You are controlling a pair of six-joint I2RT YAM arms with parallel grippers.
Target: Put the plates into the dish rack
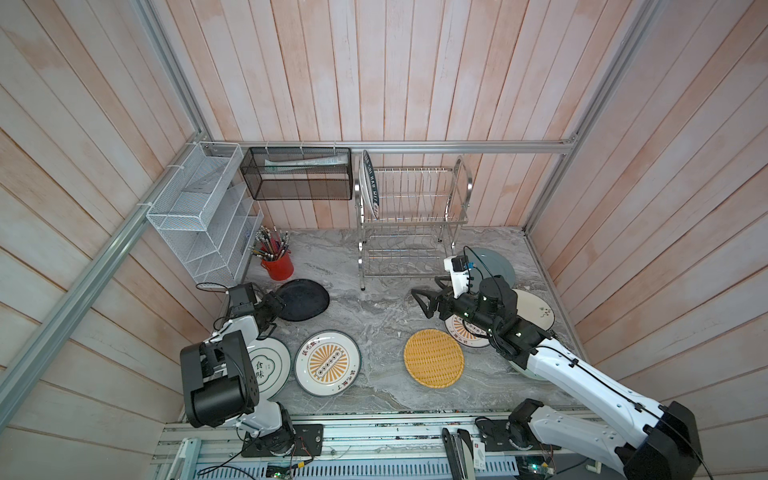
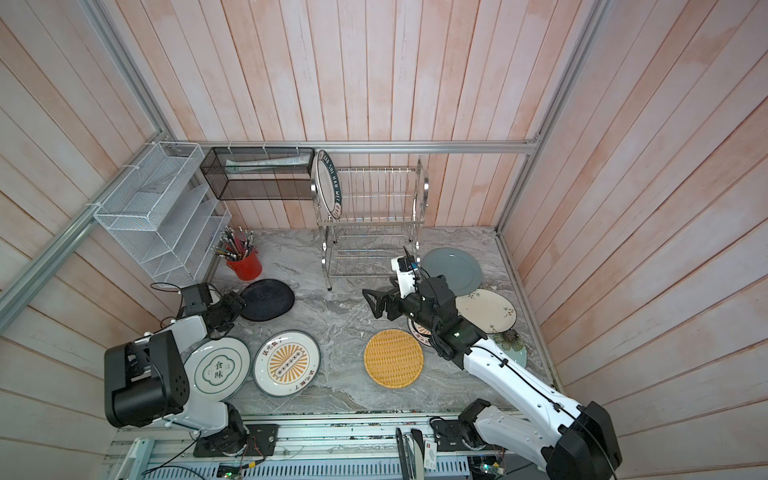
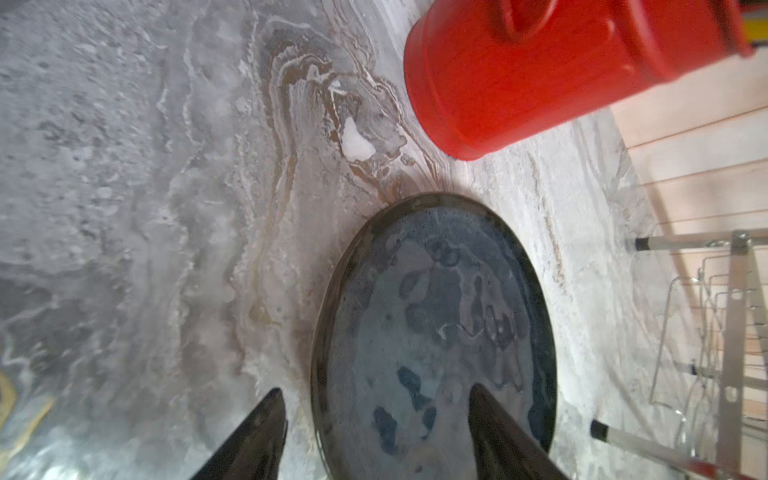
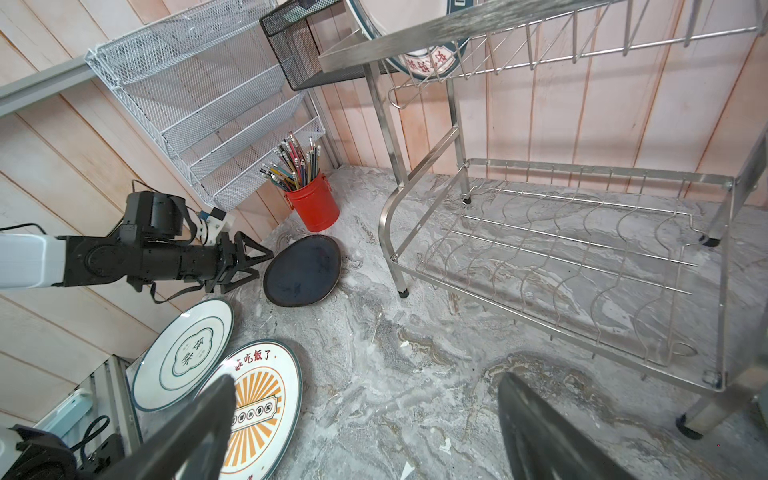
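The steel dish rack (image 1: 411,216) stands at the back, with one lettered-rim plate (image 1: 370,183) upright at its left end. A black plate (image 1: 303,299) lies flat on the marble. My left gripper (image 3: 376,392) is open at its near edge, one finger over the plate (image 3: 436,332) and one outside its rim. My right gripper (image 1: 419,304) hovers open and empty in front of the rack (image 4: 561,249). A sunburst plate (image 1: 327,362), a white green-ringed plate (image 1: 270,370), a yellow woven plate (image 1: 433,358), a grey-blue plate (image 1: 496,266) and a cream floral plate (image 1: 536,309) lie flat.
A red cup of pens (image 1: 277,266) stands just behind the black plate. On the left wall hangs a white mesh organiser (image 1: 203,216), and a black mesh basket (image 1: 299,174) hangs beside the rack. My right arm covers part of another sunburst plate (image 1: 465,332).
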